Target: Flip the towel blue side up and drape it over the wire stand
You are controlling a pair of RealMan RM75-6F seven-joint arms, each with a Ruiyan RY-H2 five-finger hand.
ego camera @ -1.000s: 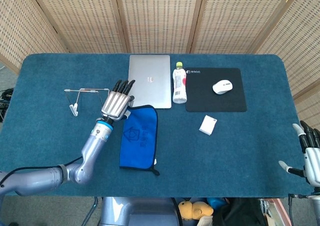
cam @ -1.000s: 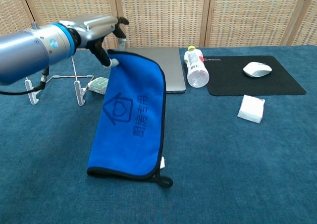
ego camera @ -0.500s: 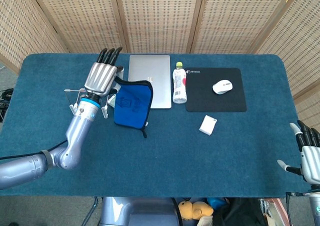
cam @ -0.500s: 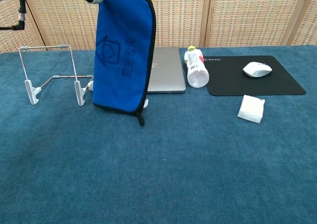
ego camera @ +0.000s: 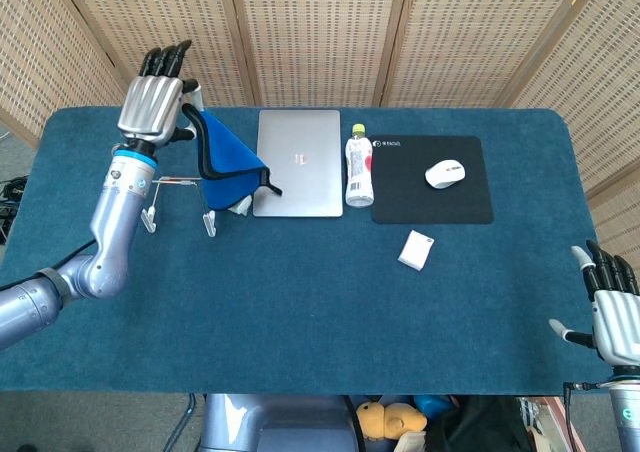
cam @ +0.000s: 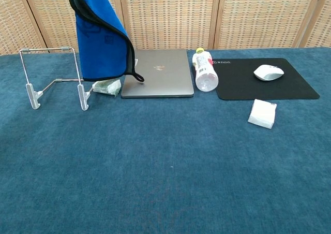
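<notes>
Head view: your left hand (ego camera: 152,107) is gripping the blue towel (ego camera: 226,162) by its top edge in the upper left of the frame, dangling it just right of the wire stand (ego camera: 170,200), beside the laptop (ego camera: 298,162). Your right hand (ego camera: 612,314) is idling at lower right, fingers apart, holding nothing.

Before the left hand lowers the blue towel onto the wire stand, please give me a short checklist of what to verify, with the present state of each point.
1. Left hand holds the blue cloth towel: ok.
2. Towel lifted clear of the table: ok; it hangs in the air.
3. Blue side facing out: ok in the chest view; its other side, cannot tell.
4. Thin metal wire stand upright and unobstructed: ok.
5. Towel above the stand's top bar: not ok; it hangs to the right of it.
6. Right hand out of the way: ok, at the table's near right edge.
</notes>
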